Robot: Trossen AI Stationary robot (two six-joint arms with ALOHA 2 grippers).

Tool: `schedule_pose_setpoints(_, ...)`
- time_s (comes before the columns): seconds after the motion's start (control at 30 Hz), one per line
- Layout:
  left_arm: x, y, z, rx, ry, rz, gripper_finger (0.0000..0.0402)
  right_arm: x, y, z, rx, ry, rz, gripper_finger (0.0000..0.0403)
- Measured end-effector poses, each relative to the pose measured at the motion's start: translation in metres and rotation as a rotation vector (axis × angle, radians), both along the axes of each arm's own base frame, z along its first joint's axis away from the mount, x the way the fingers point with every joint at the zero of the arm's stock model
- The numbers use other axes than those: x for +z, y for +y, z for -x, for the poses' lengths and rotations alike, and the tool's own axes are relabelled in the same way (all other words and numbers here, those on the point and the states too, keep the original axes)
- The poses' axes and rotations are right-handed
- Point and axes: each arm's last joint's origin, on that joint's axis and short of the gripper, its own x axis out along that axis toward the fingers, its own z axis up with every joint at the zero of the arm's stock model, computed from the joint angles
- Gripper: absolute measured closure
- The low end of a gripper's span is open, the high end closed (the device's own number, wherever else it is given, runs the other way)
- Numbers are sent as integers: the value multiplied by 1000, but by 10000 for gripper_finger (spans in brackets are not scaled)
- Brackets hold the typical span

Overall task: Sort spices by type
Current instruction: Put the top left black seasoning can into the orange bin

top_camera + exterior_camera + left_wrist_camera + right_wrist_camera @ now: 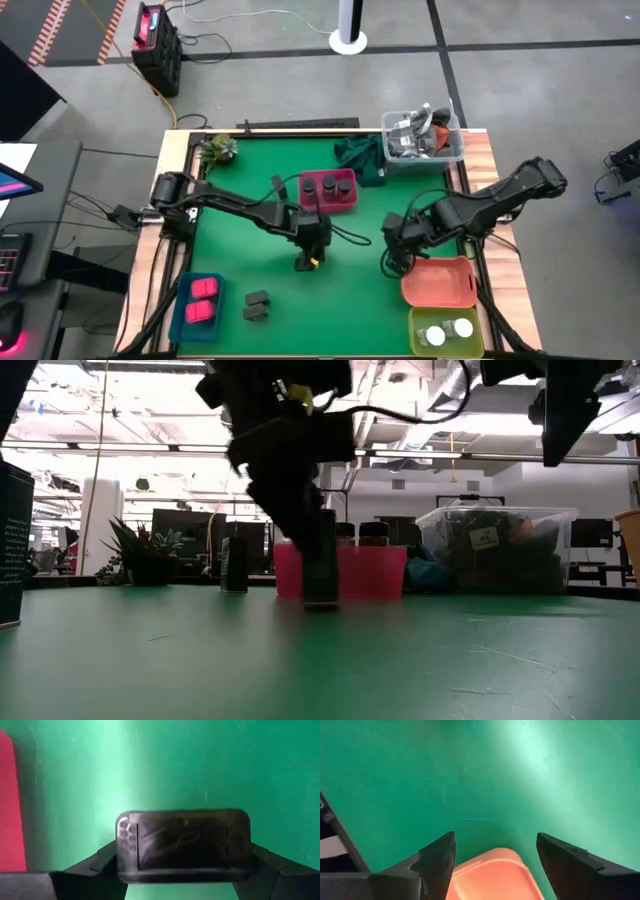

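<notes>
Mid-table (250,215), the left end effector (308,258) grips a dark grey box (183,845); the right end effector (394,266) hangs open. Jars and packets look sorted; three grey boxes (257,306) remain loose.

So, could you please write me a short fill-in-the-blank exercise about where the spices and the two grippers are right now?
1. The left gripper is closed on a dark grey ____.
2. The white-capped jars sit in the ____ tray.
3. The right gripper is open and empty, above the rim of the ____ tray.
4. The pink packets lie in the ____ tray.

Missing words: box; green; orange; blue
</notes>
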Motion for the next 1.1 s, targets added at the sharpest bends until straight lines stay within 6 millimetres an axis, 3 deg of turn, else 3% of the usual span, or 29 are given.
schedule_pose_setpoints(0.17, 2, -2, -16, 164, 11, -11, 131, 1, 3, -1, 25, -47, 71, 101)
schedule_pose_setpoints(0.3, 10, 3, -21, 285, -28, -6, 100, 1, 2, -3, 36, -79, 96, 101)
schedule_pose_setpoints(0.43, 22, 12, -22, 376, -31, 21, 66, 2, 1, -5, 17, -90, 114, 101)
schedule_pose_setpoints(0.6, 39, 14, -20, 410, -71, 40, 55, 1, -2, -6, 1, -91, 119, 101)
schedule_pose_setpoints(0.87, 82, 30, 5, 566, -172, -69, 54, 3, 2, -22, -23, -231, 136, 101)
schedule_pose_setpoints(1.1, 110, 70, 37, 781, -164, -169, 54, -20, 7, -62, -19, -311, 144, 101)
